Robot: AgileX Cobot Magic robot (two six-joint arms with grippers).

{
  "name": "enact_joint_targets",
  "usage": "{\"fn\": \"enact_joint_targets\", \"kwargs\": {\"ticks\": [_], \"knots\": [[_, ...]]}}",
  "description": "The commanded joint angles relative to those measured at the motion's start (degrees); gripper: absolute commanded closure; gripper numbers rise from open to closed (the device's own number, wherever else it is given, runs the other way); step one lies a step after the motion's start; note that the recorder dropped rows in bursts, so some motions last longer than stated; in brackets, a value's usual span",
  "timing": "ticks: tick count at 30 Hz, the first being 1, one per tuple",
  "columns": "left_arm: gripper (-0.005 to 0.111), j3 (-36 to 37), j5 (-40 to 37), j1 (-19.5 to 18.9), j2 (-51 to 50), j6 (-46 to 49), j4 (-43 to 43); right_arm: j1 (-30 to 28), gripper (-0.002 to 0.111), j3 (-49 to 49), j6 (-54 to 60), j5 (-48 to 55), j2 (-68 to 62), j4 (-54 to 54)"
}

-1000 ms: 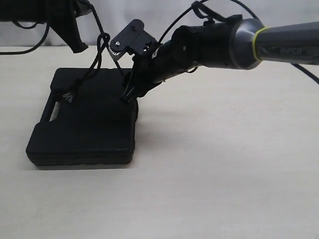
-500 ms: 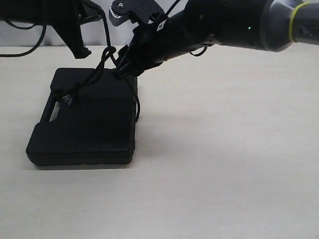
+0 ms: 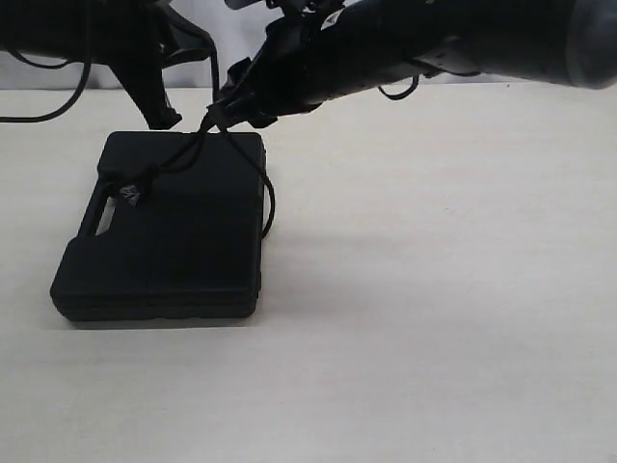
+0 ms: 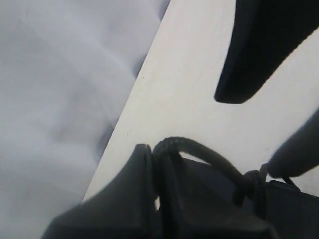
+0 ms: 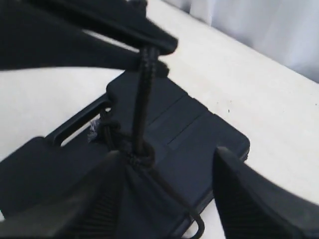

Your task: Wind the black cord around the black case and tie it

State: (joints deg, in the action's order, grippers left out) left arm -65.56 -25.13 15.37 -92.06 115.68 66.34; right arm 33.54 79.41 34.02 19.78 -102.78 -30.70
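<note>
The black case (image 3: 164,251) lies flat on the counter (image 3: 434,338) at left centre of the exterior frame, with its handle cut-out on its left edge. The black cord (image 5: 143,99) rises from a knot near that cut-out toward the case's far edge, upper left. There the left gripper (image 3: 166,118), clamped closed on the cord, holds the strand nearly upright. The right gripper (image 3: 224,114) reaches in from upper right, jaws spread wide and gripping nothing. The strand stands between them, against one finger.
</note>
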Motion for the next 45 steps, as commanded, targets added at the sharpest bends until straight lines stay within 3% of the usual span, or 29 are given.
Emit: {"fn": "enact_joint_targets", "kwargs": {"ticks": [1, 6, 17, 23, 29, 32, 40, 45], "knots": [[0.107, 0.14, -1.11, 0.01, 0.53, -0.53, 0.32, 1.3, 0.057, -3.72, 7.89, -11.91, -0.09, -12.47], [0.107, 0.14, -1.24, 0.01, 0.53, -0.53, 0.32, 5.96, 0.057, -3.72, 11.07, -15.72, -1.93, -13.6], [0.107, 0.14, -0.91, 0.01, 0.53, -0.53, 0.07, 5.59, 0.057, -3.62, 17.79, -20.85, -9.97, -13.4], [0.107, 0.14, 3.21, 0.01, 2.91, -0.43, 0.18, 5.59, 0.058, -3.62, 20.83, -21.08, -12.78, -13.4], [0.107, 0.14, 4.44, 0.01, 5.11, -0.43, 0.3, 5.59, 0.078, -3.62, 22.28, -21.1, -14.71, -13.4], [0.107, 0.14, 4.44, 0.01, 5.11, -0.43, 0.3, 5.59, 0.083, -3.73, 23.85, -20.61, -15.4, -13.4], [0.107, 0.14, 6.9, 0.01, 5.1, -0.53, 0.3, 5.23, 0.08, -3.84, 26.34, -19.47, -17.24, -13.4], [0.107, 0.14, 7.78, 0.01, 5.1, -0.53, 0.3, 3.8, 0.058, -3.84, 26.18, -18.7, -16.54, -13.4]]}}
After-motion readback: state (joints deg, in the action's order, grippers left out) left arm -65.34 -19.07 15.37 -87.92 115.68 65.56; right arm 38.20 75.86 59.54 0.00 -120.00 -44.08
